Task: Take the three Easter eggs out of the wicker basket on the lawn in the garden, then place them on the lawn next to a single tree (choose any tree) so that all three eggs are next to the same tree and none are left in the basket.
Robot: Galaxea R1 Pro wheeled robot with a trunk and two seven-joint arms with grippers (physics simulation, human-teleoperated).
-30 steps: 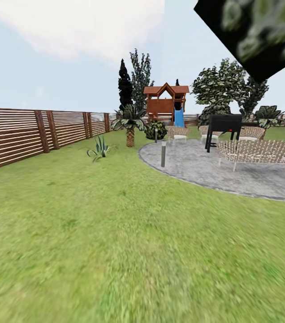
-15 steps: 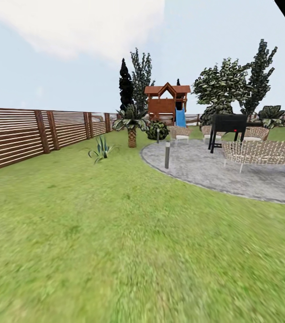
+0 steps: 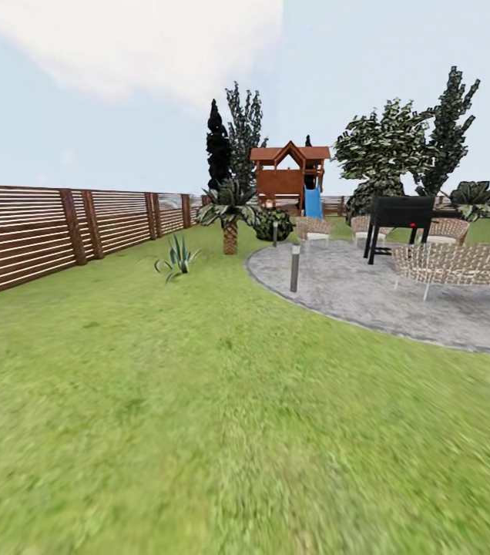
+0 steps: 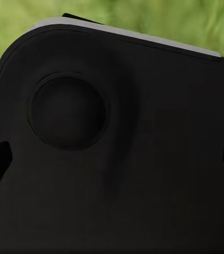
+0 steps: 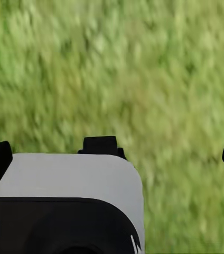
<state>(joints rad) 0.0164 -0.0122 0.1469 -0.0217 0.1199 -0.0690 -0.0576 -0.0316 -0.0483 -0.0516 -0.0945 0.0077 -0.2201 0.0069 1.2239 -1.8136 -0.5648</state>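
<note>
Before you: open lawn point(image 3: 199, 401), fence point(image 3: 37, 231) left, paved patio point(image 3: 384, 293) far right, candidate tree point(image 3: 449, 131) beyond it; basket and eggs unlocated, so bearing undetermined; both jaws' opening cannot be told.

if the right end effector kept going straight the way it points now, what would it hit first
Probably the lawn: the right wrist view looks along the right end effector onto blurred green grass. A white and black robot part sits close in the foreground, so depth is uncertain.
</note>
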